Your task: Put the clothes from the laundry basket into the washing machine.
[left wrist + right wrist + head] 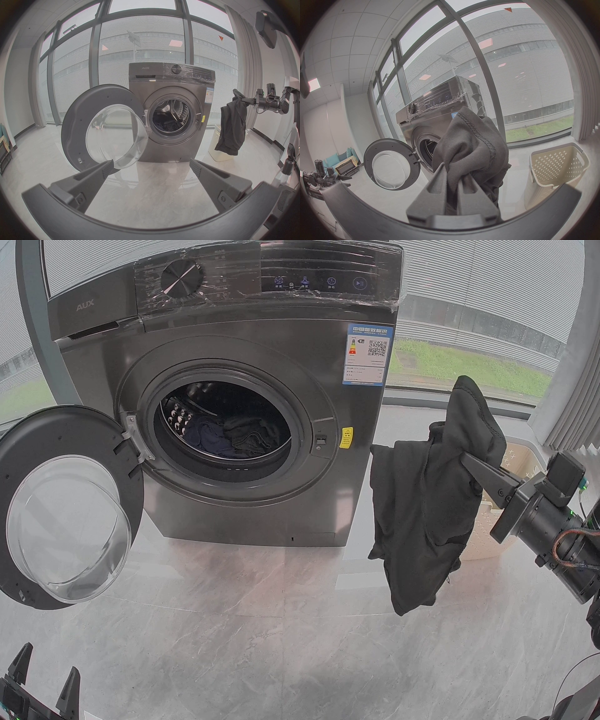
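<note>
The right tool (475, 468) is clamped on a black fabric garment (431, 502), hanging it clear of the floor between the beige perforated plastic laundry basket (553, 168) and the grey front-loading washing machine (350, 502), whose round door (62, 502) stands open for loading; the left tool (50, 660) hangs open, low.

The right arm (559, 540) enters from the right edge of the head view, raised, with the wrist angled forward and to the left. The right gripper (467, 460) is clamped on a dark garment (425, 509), its fingers (475, 197) pressed together on the cloth, which hangs free below. The left gripper (49, 662) sits low on the left, fingers spread and empty, pointing forward.
</note>
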Controlling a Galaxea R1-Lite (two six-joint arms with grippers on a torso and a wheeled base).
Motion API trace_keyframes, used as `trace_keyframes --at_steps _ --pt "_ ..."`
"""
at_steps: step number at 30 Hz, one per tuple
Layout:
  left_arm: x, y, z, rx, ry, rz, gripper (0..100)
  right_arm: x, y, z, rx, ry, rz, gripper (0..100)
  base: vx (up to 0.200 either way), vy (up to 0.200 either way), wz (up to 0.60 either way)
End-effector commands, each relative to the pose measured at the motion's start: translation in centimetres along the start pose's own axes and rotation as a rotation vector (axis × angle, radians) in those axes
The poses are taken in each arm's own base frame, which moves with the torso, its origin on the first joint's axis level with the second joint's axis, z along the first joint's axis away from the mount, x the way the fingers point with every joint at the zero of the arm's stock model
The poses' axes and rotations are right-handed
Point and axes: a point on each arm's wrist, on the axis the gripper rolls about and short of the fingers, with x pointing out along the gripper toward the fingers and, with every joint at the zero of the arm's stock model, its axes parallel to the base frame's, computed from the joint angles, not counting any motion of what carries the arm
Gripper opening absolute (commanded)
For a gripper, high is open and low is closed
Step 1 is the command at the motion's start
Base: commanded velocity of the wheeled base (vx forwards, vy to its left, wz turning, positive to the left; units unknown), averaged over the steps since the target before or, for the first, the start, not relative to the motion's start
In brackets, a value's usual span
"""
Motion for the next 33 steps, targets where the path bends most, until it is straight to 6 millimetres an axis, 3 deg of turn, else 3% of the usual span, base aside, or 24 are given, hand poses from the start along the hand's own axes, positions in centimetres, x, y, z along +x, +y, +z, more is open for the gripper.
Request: trace_keyframes --at_steps 1,6,23,33 --pt "0.0 0.0 -0.5 0.0 0.004 0.0 100 -0.1 0.0 -0.3 0.001 0.013 0.004 0 0.0 0.2 0.0" --pt "0.0 0.0 -0.5 0.0 0.004 0.002 100 0.0 0.2 -0.1 0.002 0.003 0.009 0 0.0 0.2 0.0" --pt "0.0 0.0 -0.5 0.006 0.002 0.005 100 0.0 0.3 -0.5 0.003 0.019 0.014 0 0.0 0.024 0.0" --pt "0.0 0.0 -0.5 0.017 0.002 0.006 100 0.9 1.6 -1.5 0.017 0.055 0.069 0 0.0 0.02 0.0"
